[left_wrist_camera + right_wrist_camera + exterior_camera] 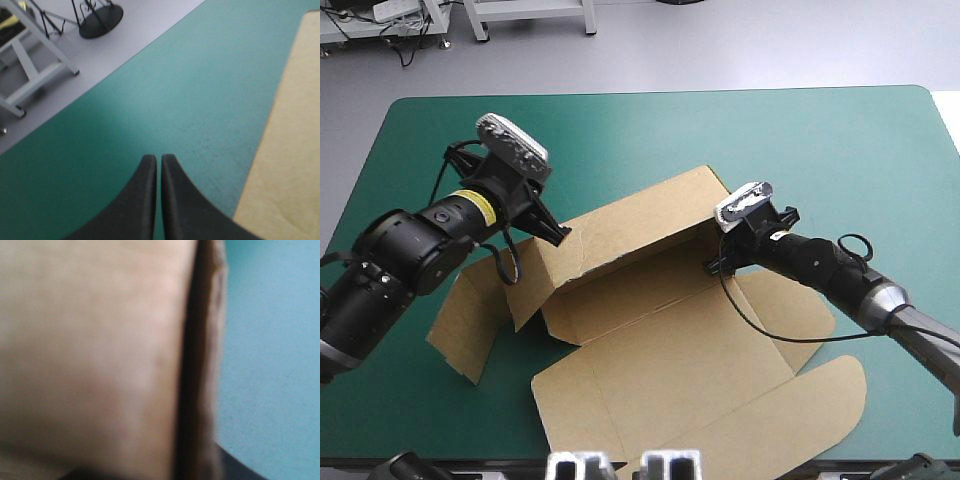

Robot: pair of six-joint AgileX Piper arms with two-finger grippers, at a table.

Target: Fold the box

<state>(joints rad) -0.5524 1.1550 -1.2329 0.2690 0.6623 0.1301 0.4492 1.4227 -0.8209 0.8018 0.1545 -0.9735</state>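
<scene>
The brown box point(660, 330) lies as a cut sheet in the middle of the teal-green table, its long back wall point(630, 225) raised and the lid panel flat toward the front. My left gripper point(558, 234) is shut with nothing in it, its tips at the wall's left end. In the left wrist view the shut left gripper point(158, 158) points over bare cover, with brown board point(287, 150) just beside it. My right gripper point(718, 264) is at the wall's right end. The right wrist view is about two-thirds filled by brown board point(90, 350) held very close.
A side flap point(470, 315) of the box lies under my left arm, toward the table's left edge. A rounded lid flap point(820, 395) reaches the front right. Bare teal-green cover point(800, 140) lies beyond the box up to the far edge.
</scene>
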